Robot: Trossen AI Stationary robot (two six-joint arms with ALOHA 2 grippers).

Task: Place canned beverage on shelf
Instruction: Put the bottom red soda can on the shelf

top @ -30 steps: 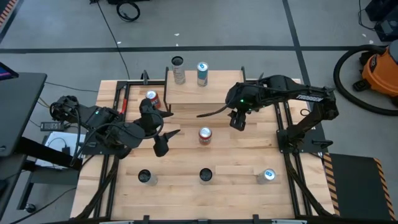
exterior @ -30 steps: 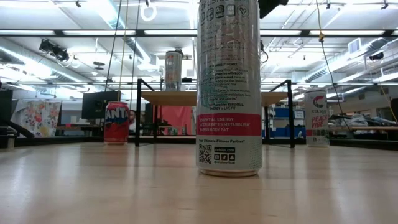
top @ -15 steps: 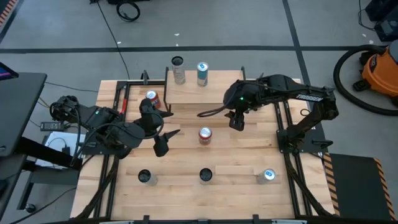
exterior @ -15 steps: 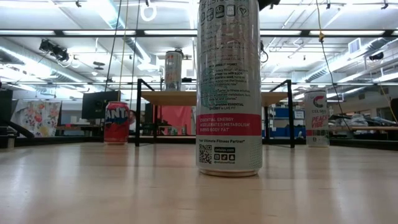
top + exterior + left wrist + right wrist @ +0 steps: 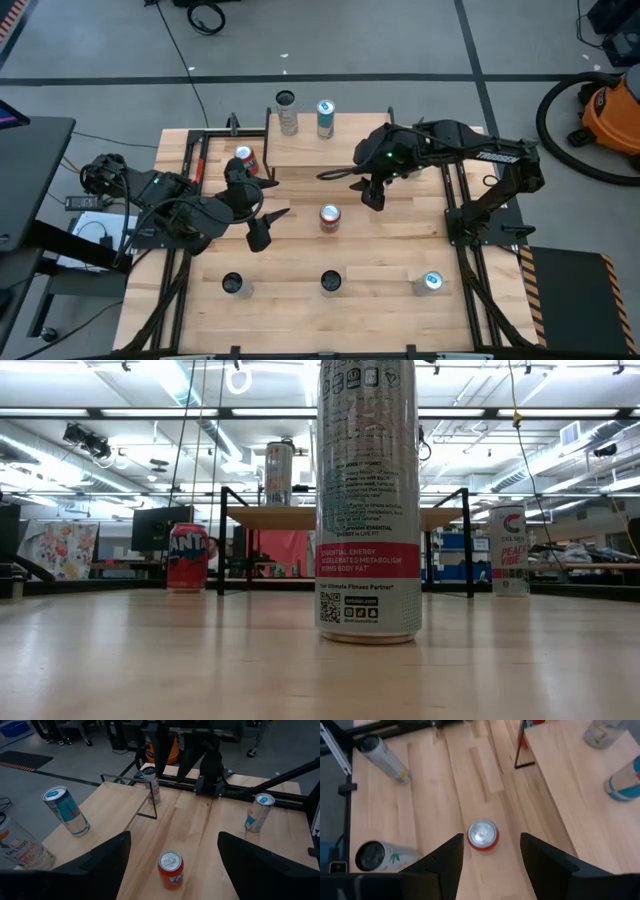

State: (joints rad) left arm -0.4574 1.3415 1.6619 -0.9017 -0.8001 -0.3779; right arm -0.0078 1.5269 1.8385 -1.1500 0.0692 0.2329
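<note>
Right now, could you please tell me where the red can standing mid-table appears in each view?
High view: the red can stands mid-table, in front of the shelf.
Low view: not visible; the tall can fills the middle, with the shelf behind it.
Left wrist view: red can between that arm's fingers, shelf beyond.
Right wrist view: red can between that arm's fingers, shelf beyond.
Shared landmark: the shelf.

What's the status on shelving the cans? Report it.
Done: two cans stand on the shelf. In hand: nothing gripped; the right end effector hovers open near the red can mid-table, and the left end effector waits open on its other side. Left: that can, a second red can beside the shelf, a white can on the shelf's other side, and three cans along the near edge.
</note>
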